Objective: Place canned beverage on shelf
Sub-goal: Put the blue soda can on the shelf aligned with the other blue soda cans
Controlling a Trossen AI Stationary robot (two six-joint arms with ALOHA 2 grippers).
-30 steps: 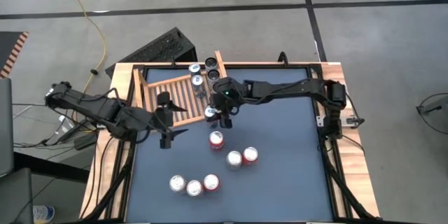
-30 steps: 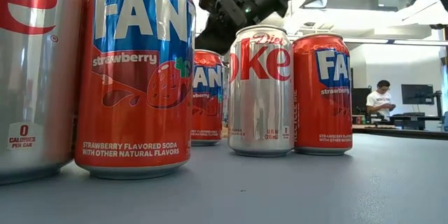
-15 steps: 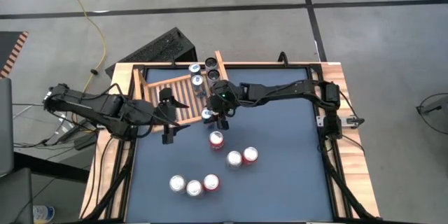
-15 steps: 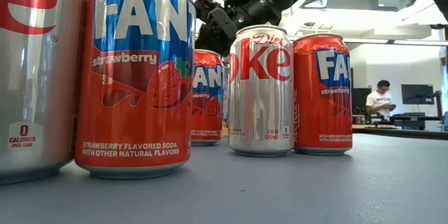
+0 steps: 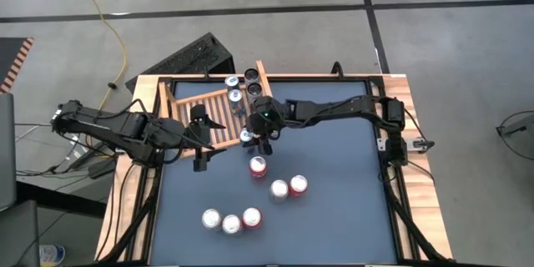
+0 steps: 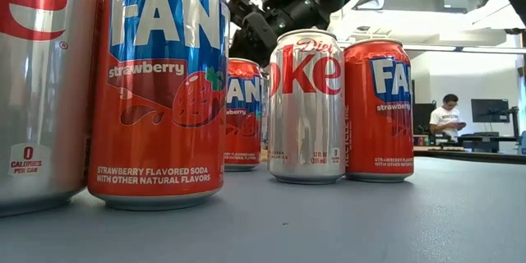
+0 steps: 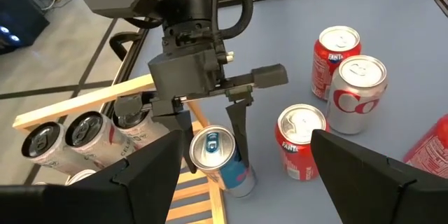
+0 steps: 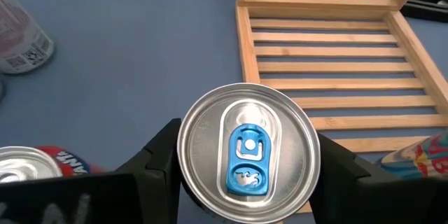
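My right fingers (image 7: 213,122) hold the blue can (image 7: 218,155), closed on its sides, at the shelf (image 5: 213,110) edge mid-frame; left fingers (image 5: 203,142) wait spread beside.

I see a shiny metal can (image 8: 246,149) with a smooth silver lid and a bright blue pull tab (image 8: 248,155). The shelf (image 8: 336,77) is pale bare wood, and its slats look smooth and dull. My right gripper (image 7: 212,122) is dark matt plastic. The table top (image 5: 334,183) is a flat blue-grey sheet with no shine, and it has a light wood edge. The red strawberry Fanta cans (image 6: 158,90) and the silver Diet Coke can (image 6: 306,107) are glossy painted metal.
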